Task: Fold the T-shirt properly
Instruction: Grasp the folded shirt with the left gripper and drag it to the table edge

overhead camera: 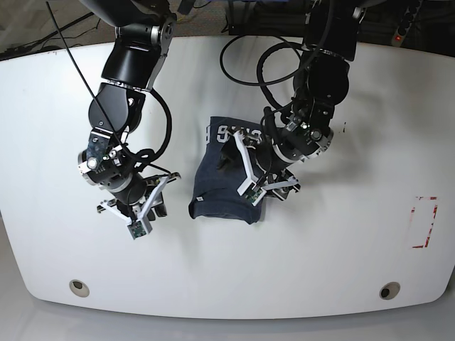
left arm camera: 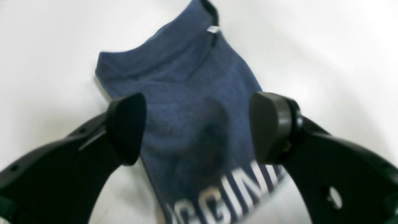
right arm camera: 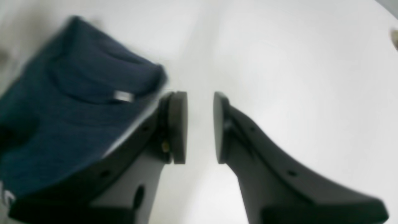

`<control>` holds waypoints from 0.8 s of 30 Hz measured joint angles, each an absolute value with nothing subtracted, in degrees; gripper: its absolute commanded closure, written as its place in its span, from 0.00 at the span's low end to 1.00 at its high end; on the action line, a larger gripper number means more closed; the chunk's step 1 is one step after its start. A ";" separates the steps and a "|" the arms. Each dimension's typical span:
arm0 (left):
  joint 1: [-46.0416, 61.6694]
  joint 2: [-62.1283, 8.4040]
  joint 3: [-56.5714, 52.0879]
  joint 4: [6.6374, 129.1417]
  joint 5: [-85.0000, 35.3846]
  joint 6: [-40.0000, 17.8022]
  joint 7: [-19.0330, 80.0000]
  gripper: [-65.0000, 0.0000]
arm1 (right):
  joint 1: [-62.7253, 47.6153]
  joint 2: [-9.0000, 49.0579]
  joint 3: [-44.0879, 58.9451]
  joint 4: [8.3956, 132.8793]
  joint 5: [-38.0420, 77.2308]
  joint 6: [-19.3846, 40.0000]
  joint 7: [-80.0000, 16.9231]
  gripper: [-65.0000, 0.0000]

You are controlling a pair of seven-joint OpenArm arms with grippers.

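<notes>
Left fingers (left arm camera: 199, 127) spread wide, gripping nothing, poised directly over the folded T-shirt (left arm camera: 186, 102). Cloth directly beneath and between the pads: white block lettering (left arm camera: 230, 196) at the near edge under the wrist, collar with small white neck tag (left arm camera: 213, 29) at the far end. Long axis of the bundle straight ahead from these fingers, lettering to collar. Right fingers (right arm camera: 200, 127) narrowed to a slim gap, empty, over bare white surface (right arm camera: 295, 77), shirt off to one side of them, near but apart. Left arm clearly closer for any further tidying or pressing. Folding apparently almost complete.
</notes>
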State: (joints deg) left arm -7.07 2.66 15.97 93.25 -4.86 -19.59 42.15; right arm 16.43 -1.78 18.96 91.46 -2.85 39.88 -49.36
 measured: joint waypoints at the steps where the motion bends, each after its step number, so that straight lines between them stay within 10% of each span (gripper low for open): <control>1: -7.18 2.98 16.38 92.18 -4.91 -17.91 40.49 0.25 | 16.43 -1.72 19.33 91.44 -2.83 39.90 -49.39 0.79; 11: -7.88 4.10 23.81 73.93 -4.71 -8.95 26.11 0.25 | 14.94 -0.27 20.71 91.33 -2.26 40.05 -49.36 0.79; 24: -4.97 -5.48 12.95 72.34 -9.56 -16.69 21.69 0.25 | 14.83 -0.47 21.02 91.44 -1.96 40.07 -49.32 0.80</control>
State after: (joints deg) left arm -4.97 -5.48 12.95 72.34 -9.56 -16.69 21.69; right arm 14.83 -0.47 21.02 91.44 -1.96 40.07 -49.32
